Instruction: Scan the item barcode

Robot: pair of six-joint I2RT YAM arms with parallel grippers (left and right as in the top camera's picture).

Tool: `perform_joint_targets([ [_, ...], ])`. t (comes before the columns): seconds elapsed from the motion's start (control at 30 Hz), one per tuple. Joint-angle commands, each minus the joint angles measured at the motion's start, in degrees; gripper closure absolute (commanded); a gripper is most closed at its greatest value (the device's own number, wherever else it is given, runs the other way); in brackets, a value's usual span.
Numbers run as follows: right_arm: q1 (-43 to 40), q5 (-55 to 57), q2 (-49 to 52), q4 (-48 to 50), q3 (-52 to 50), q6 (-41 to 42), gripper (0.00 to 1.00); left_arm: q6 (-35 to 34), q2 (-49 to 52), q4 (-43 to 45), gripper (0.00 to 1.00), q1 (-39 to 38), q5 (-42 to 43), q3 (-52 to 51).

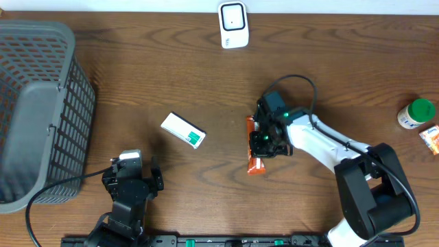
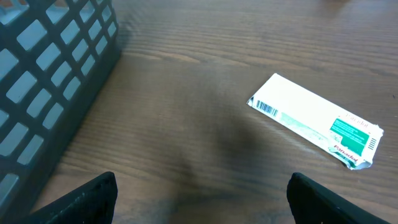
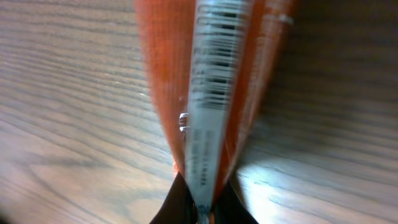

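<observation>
As the wooden table (image 1: 171, 75) is viewed from above, its left side is seen to be taken up by a grey mesh basket (image 1: 34, 110). The right arm (image 1: 322, 140) is stretched from the near right corner toward the middle of the table, and the right gripper (image 1: 264, 140) is closed tight on the orange packet (image 1: 255, 163), which is pinched at a narrow seam, as is shown by the wrist camera, where a silver strip with a printed barcode (image 3: 214, 62) is turned up toward the lens. Whether the packet is lifted clear of the wood cannot be told. The left gripper (image 1: 132, 171) is held near the front edge beside the basket, its jaws spread wide with nothing between them. A white scanner (image 1: 233, 25) is stood at the far edge, well apart from the packet. A white and green box (image 1: 184, 130) is laid flat between the two grippers, a barcode (image 2: 266, 108) printed at one end. A green-capped bottle (image 1: 416, 113) and a small orange sachet (image 1: 432, 139) are found at the right edge.
</observation>
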Motion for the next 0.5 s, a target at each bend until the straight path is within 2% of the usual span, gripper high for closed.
perform_joint_targets([
  [0.0, 0.07, 0.98, -4.61, -4.0, 6.1, -14.36, 0.99, -0.55, -0.35, 0.04, 0.13, 0.13, -0.76, 0.09],
  [0.17, 1.05, -1.64, -11.96, -12.83, 10.8, -30.1, 0.99, -0.55, -0.35, 0.04, 0.12, 0.13, -0.76, 0.09],
  [0.3, 2.47, -5.57, -16.57, -16.74, 10.97, -38.77, 0.99, -0.55, -0.35, 0.04, 0.13, 0.13, -0.76, 0.09],
  [0.47, 4.15, -6.19, -19.87, -19.56, 10.97, -43.34, 0.99, -0.55, -0.35, 0.04, 0.12, 0.13, -0.76, 0.09],
])
